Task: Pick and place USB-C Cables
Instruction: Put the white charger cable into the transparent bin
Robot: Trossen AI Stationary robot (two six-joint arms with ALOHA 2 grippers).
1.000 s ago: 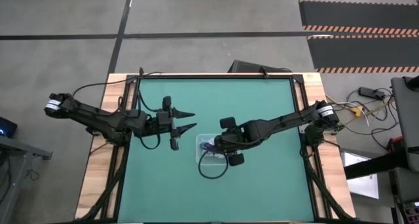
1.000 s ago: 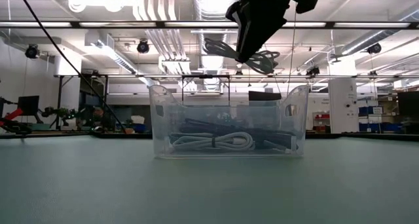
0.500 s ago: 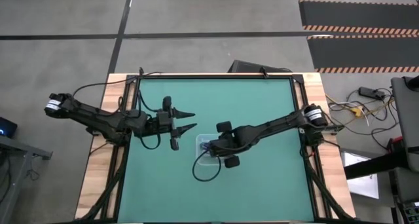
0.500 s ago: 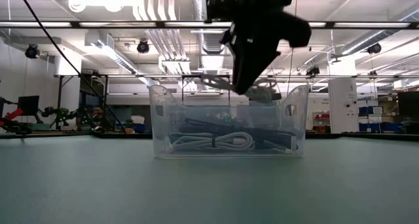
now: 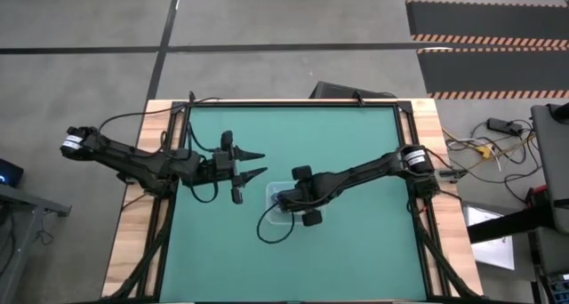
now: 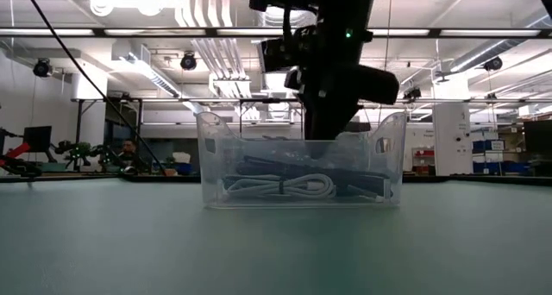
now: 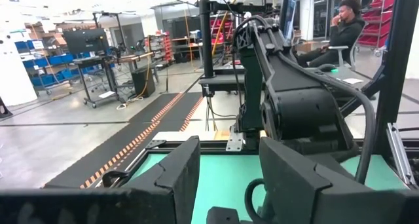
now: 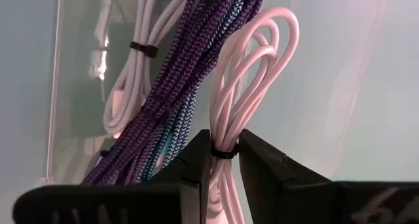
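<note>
A clear tray stands near the table's middle. In it lie a white cable bundle, a purple braided cable and dark cables. My right gripper reaches down into the tray and is shut on another white USB-C cable bundle. My left gripper hovers open to the tray's left and touches nothing. My right gripper pinches the white cable bundle between its two fingers at the black tie band. It comes from above, pointing down into the tray. The bundle runs on past the fingertips, and its looped end is down inside the tray beside the purple cable.
A black wire loop trails from the right arm over the mat at the tray's near side. The green mat lies bare around the tray. A person sits beyond the table's edge.
My right gripper has come down from above the tray's rim into the tray and shifted slightly toward the table's left. It has carried the white bundle down with it. The arm's black wire loop has followed.
</note>
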